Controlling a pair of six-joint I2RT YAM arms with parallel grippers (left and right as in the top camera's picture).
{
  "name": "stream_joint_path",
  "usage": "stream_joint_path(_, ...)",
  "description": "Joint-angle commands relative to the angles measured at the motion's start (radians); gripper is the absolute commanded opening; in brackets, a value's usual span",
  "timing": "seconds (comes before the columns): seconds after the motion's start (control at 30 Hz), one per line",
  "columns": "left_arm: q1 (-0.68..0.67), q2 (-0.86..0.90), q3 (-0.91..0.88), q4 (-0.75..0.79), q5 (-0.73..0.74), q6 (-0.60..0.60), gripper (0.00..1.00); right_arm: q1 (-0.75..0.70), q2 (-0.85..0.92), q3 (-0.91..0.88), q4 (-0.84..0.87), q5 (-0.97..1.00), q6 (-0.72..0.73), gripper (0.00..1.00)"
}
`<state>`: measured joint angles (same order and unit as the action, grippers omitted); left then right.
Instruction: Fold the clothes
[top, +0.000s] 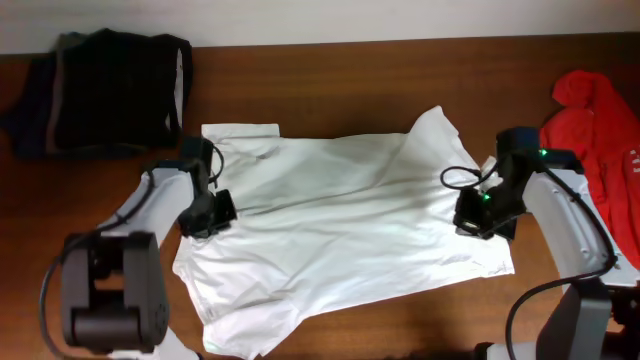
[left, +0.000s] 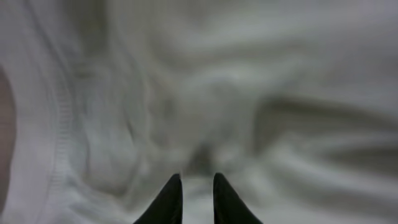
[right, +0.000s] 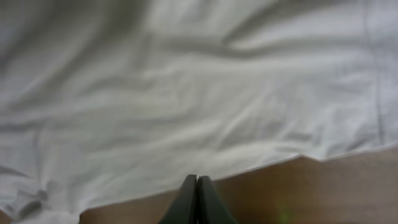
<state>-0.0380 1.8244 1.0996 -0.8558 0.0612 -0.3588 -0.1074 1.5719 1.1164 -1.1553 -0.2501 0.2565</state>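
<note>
Right tool (right: 197, 190) at hem, left tool (left: 194, 190) over wrinkled white shirt (top: 340, 220)

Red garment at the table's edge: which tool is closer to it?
Right. The right tool is at the white shirt's edge nearest the red garment; the left tool is across the shirt, on its far side.
</note>
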Motion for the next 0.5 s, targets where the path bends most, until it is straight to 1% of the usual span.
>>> stream_joint_path(0.0,0.076,0.084,0.005,0.098,-0.027,0.016,0.17,0.042,-0.008,0.013,0.049,-0.005,0.014,0.05)
stream_joint_path(0.03,0.098,0.099,0.005,0.134,-0.03,0.016,0.15,0.05,-0.006,0.013,0.072,-0.006,0.014,0.04)
stream_joint_path(0.1,0.126,0.121,0.005,0.222,-0.027,0.016,0.06,0.05,0.005,0.013,0.096,-0.005,0.014,0.04)
stream_joint_path(0.17,0.118,0.164,0.005,0.331,-0.024,0.021,0.04,0.05,0.01,0.013,0.106,-0.006,0.041,0.04)
stream_joint_path(0.2,0.108,0.2,0.01,0.416,-0.025,0.047,0.04,0.05,0.01,0.013,0.113,-0.006,0.04,0.04)
stream_joint_path(0.27,0.101,0.253,0.047,0.499,-0.024,0.046,0.04,0.05,0.01,0.013,0.113,-0.006,0.04,0.04)
stream_joint_path(0.3,0.096,0.317,0.131,0.526,-0.025,0.047,0.04,0.05,0.011,0.012,0.112,-0.008,0.04,0.04)
stream_joint_path(0.33,0.091,0.367,0.218,0.514,-0.024,0.047,0.04,0.05,0.012,0.012,0.112,-0.009,0.04,0.04)
stream_joint_path(0.37,0.087,0.4,0.286,0.488,-0.025,0.047,0.04,0.05,0.012,0.012,0.112,-0.009,0.04,0.04)
stream_joint_path(0.4,0.082,0.438,0.393,0.425,-0.026,0.071,0.06,0.05,0.012,0.012,0.108,-0.009,0.04,0.04)
stream_joint_path(0.43,0.082,0.448,0.477,0.355,-0.043,0.111,0.22,0.05,0.012,0.012,0.1,-0.009,0.04,0.2)
stream_joint_path(0.47,0.08,0.447,0.53,0.303,-0.065,0.122,0.24,0.05,0.012,0.011,0.093,-0.008,0.04,0.33)
